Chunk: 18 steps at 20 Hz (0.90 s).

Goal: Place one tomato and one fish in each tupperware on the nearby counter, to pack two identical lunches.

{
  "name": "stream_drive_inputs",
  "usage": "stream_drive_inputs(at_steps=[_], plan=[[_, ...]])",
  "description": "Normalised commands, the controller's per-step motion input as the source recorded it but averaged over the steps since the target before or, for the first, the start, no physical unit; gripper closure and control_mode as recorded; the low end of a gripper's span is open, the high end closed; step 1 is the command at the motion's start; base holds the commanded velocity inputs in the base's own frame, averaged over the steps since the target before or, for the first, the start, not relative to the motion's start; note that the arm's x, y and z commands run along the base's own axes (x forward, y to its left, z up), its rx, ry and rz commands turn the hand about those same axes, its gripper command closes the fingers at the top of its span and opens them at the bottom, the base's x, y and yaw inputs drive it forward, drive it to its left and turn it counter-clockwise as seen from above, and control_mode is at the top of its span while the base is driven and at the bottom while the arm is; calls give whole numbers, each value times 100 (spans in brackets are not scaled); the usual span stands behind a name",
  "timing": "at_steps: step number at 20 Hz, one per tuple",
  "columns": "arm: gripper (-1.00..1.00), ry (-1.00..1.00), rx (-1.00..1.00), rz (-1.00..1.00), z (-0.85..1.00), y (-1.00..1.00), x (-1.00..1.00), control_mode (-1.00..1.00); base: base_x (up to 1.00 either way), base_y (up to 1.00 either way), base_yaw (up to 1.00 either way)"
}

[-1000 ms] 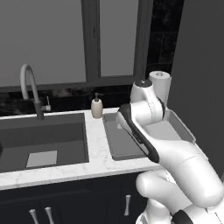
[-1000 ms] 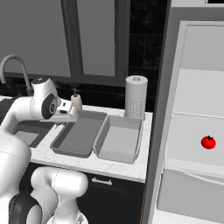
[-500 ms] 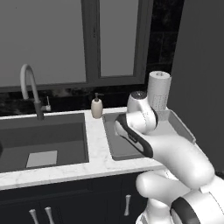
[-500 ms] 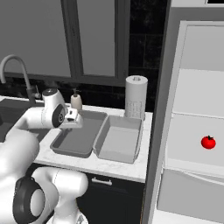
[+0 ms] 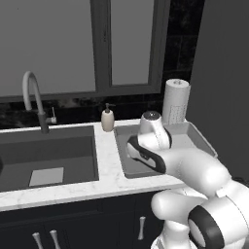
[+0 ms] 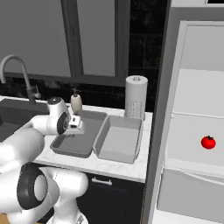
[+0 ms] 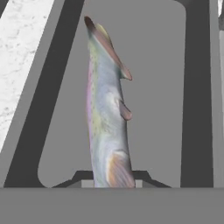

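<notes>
A silvery fish [image 7: 107, 122] with a pinkish side hangs tail-down in the hand view, and my gripper [image 7: 114, 177] is shut on its body. Below it lies the floor of the darker grey tupperware [image 7: 153, 87]. In the right base view my gripper [image 6: 78, 127] hovers just above that darker tupperware [image 6: 65, 148], with the lighter tupperware [image 6: 118, 142] beside it on the right. Both stand on the white marble counter [image 6: 127, 168]. A red tomato [image 6: 208, 142] sits on a shelf of the open fridge at the far right.
A paper towel roll [image 6: 136, 96] stands behind the trays and a soap dispenser [image 6: 76, 102] behind the darker one. The dark sink [image 5: 48, 155] with its curved faucet [image 5: 34, 97] lies to the left. My own arm covers much of the trays in the left base view.
The arm has swung forward and down, bringing the hand and the fish from beside the sink to over the darker tray. The jaws stayed shut.
</notes>
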Motion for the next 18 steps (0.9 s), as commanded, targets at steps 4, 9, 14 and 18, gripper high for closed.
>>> stream_drive_inputs(at_steps=[4,9,14,18], plan=[[100,5,0,0,-36,0,0,-100,0,0,0],[100,5,0,0,-31,0,0,-100,0,0,0],[100,5,0,0,-17,0,8,-100,0,0,0],[100,0,0,0,-3,0,21,-100,0,0,0]])
